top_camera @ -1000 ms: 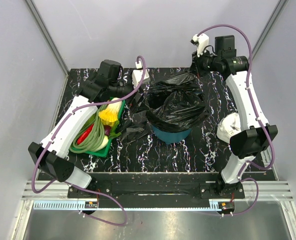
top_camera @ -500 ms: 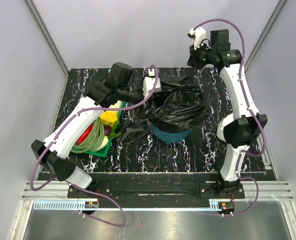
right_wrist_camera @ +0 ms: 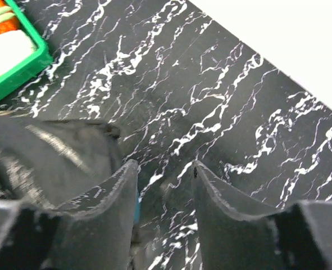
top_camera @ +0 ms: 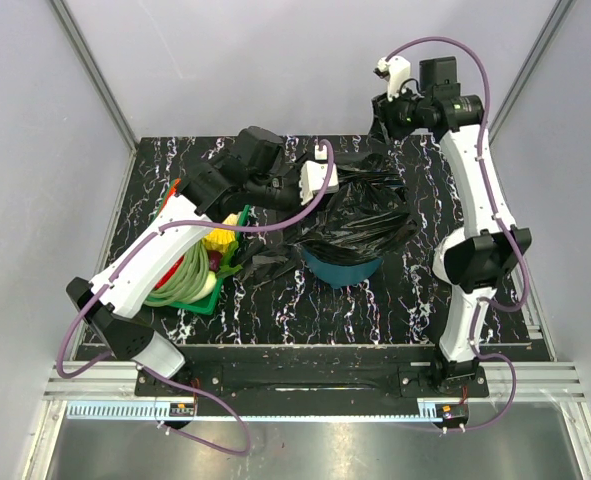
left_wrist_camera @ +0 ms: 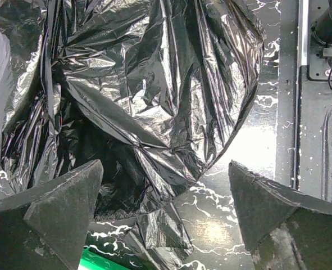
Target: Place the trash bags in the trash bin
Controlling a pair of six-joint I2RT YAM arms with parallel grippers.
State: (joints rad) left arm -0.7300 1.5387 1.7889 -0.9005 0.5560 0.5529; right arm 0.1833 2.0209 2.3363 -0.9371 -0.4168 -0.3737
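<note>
While the left gripper (left_wrist_camera: 163, 169) spreads its jaws wide above the trash bag (left_wrist_camera: 143, 84), the right gripper (right_wrist_camera: 164, 164) has jaws parted.

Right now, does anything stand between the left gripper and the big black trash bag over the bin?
Nothing visible does: the open left gripper hangs directly over the trash bag, with clear air between.

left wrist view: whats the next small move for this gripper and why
Probably lower the left gripper down and close on the black trash bag: its fingers stand wide open with the crumpled film right below them, and the bag is heaped over the teal trash bin rather than tucked inside.
</note>
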